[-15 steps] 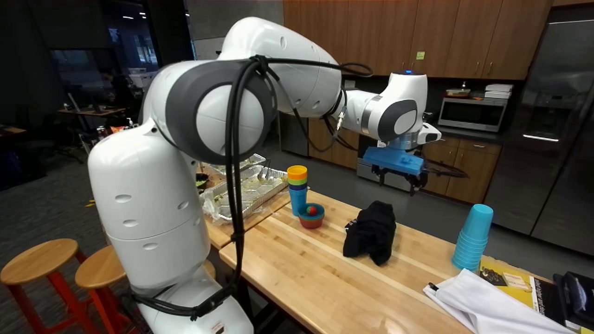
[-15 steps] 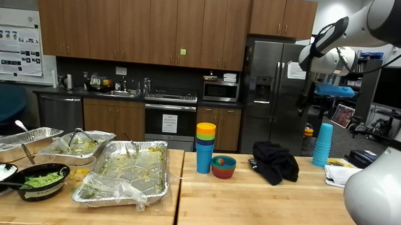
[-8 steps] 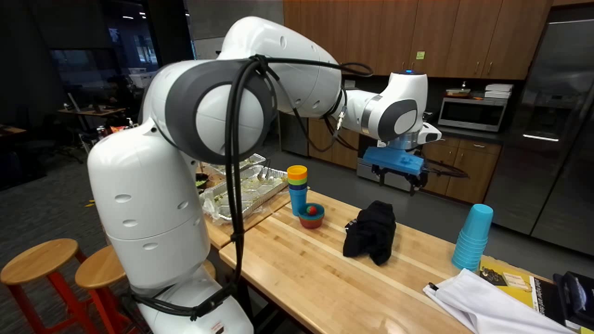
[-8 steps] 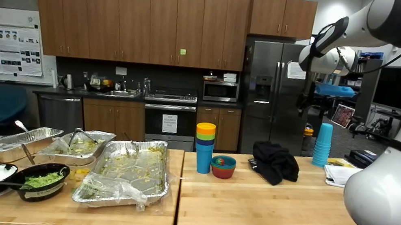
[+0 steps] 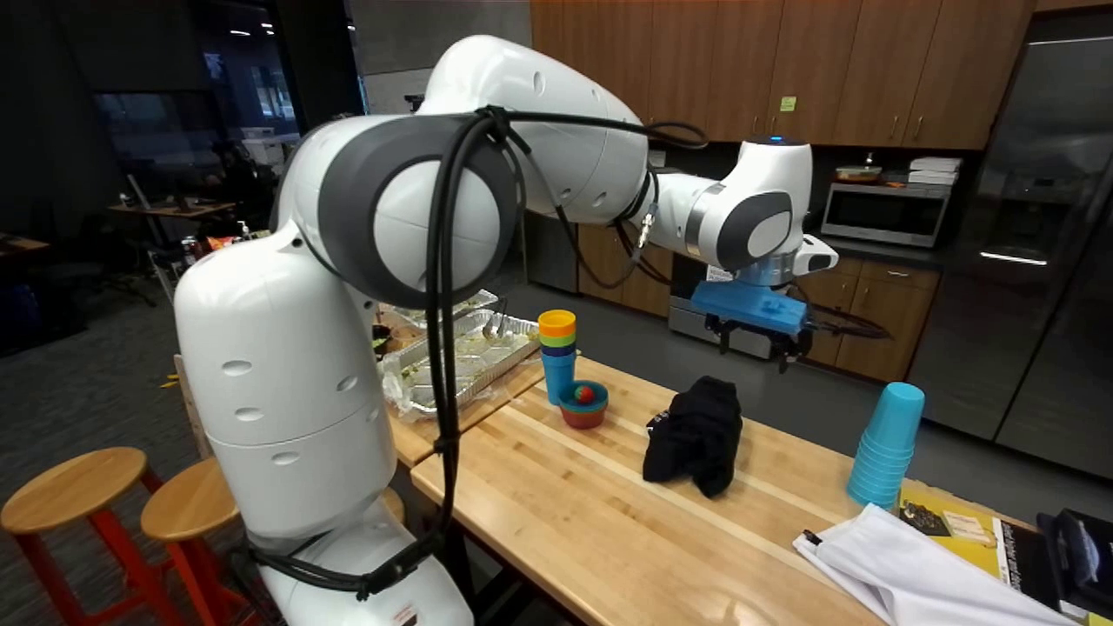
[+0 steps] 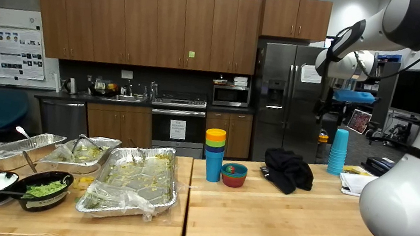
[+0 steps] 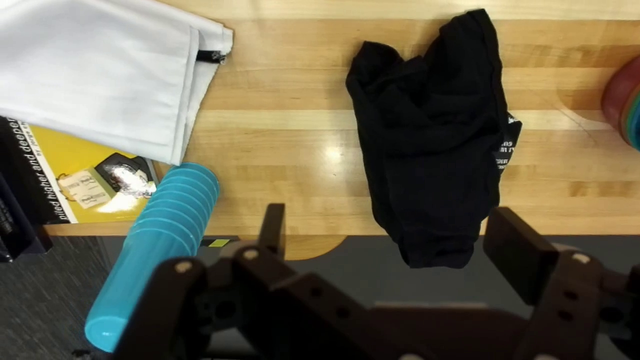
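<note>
My gripper (image 5: 753, 349) hangs in the air above the far edge of the wooden table, open and holding nothing. In the wrist view its fingers (image 7: 520, 255) stand wide apart. Below the gripper (image 7: 389, 227) lies a crumpled black cloth (image 7: 430, 140) with a small printed label, one end hanging past the table edge; it also shows in both exterior views. A stack of light blue cups (image 7: 172, 215) stands upside down left of the jaws in the wrist view. Near it is a folded white cloth (image 7: 100, 75), partly over a yellow book (image 7: 90, 175).
Nested bowls (image 6: 232, 180) with a red strawberry-like item (image 6: 230, 169) inside stand beside a tall stack of coloured cups (image 6: 212, 164). Foil trays (image 6: 138, 179) and black food bowls (image 6: 41, 192) fill the adjoining table. Dark boxes (image 5: 1083, 556) lie by the book.
Over the last half second the arm and gripper have shifted slightly to the right in both exterior views. The objects on the table have not moved.
</note>
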{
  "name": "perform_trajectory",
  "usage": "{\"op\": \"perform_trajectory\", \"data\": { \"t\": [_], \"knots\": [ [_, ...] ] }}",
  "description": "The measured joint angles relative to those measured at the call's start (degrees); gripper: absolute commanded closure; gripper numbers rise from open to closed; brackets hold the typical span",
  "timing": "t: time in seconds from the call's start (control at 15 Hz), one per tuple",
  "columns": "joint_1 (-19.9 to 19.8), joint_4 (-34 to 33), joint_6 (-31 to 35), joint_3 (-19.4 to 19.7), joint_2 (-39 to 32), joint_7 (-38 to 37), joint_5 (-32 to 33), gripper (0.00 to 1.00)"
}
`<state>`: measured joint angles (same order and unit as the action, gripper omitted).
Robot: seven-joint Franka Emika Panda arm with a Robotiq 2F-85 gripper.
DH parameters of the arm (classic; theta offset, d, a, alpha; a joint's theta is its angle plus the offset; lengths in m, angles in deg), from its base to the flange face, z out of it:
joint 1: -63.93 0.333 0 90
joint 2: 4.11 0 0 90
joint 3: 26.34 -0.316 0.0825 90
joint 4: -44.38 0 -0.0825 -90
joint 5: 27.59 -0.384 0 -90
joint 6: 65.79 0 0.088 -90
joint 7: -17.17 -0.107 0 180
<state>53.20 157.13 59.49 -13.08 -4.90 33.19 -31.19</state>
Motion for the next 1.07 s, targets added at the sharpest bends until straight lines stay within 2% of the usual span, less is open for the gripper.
{"op": "perform_trajectory", "data": {
  "t": [0.27, 0.53, 0.8, 1.07],
  "knots": [
    [-2.4, -2.9, 1.7, 0.7, -2.8, 5.1, -0.4, 0.0],
    [-4.2, -8.4, 3.5, 0.6, -8.3, 8.0, -3.5, 0.0],
    [-6.2, -14.5, 6.6, 0.0, -15.0, 8.4, -7.5, 0.0],
    [-8.3, -19.1, 12.5, -1.1, -19.9, 8.2, -8.2, 0.0]
  ]
}}
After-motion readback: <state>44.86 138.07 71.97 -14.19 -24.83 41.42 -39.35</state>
